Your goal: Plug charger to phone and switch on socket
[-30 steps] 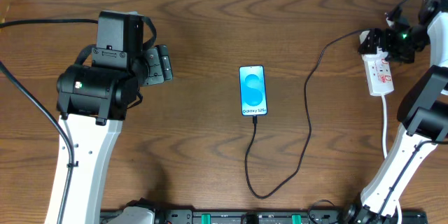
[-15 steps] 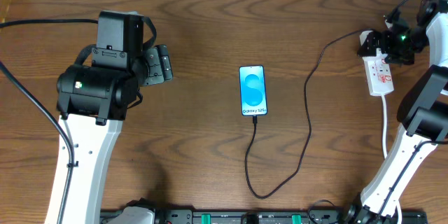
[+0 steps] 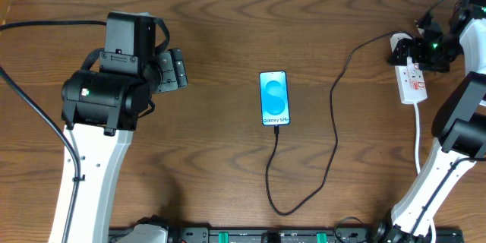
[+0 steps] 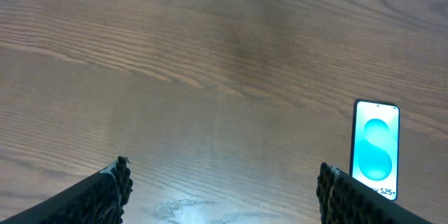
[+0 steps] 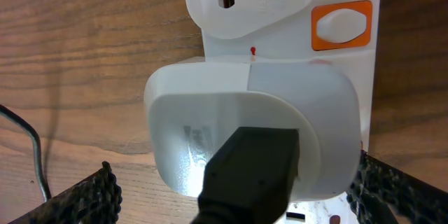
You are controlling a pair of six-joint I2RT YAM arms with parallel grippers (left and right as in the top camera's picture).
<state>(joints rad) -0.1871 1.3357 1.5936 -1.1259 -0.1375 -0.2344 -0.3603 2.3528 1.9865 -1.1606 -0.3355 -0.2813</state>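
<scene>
The phone point(image 3: 274, 98) lies face up at mid-table, cyan screen lit. It also shows in the left wrist view point(image 4: 376, 150). The black charger cable point(image 3: 335, 129) meets the phone's bottom edge, loops toward the front and runs up to the white adapter point(image 5: 252, 126). The adapter sits in the white socket strip point(image 3: 414, 83). An orange switch point(image 5: 341, 26) shows on the strip beside the adapter. My right gripper point(image 3: 414, 49) hangs over the strip's far end. In its wrist view point(image 5: 238, 196) it is open, one finger on each side of the adapter. My left gripper point(image 3: 175, 72) is open and empty, left of the phone.
The strip's white cord point(image 3: 418, 133) runs toward the front along the right arm. A second white plug point(image 5: 252, 0) sits on the strip beyond the adapter. The table's far edge lies well behind the strip.
My right gripper has shifted slightly toward the front over the strip's far end. The left arm, phone and cable have not moved.
</scene>
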